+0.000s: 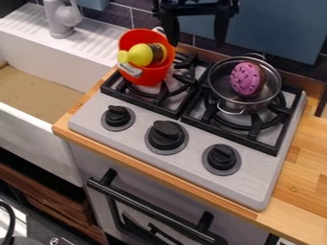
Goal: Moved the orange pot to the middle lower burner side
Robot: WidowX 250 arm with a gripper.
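Oven handle (150, 209) below the stove's (254, 187) front | gripper (197, 43) above stove's back edge, jaws apart | orange pot (150, 75) on stove's left burner (164, 90), yellow toy (140, 55) inside | risk: pot may tip, spilling toy, if gripped off-centre or base snags grate (140, 102)

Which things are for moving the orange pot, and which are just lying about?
For the job:
orange pot
stove
claw, hanging open

Just lying about:
metal pot
pink toy inside it
yellow toy in the orange pot
tap
sink
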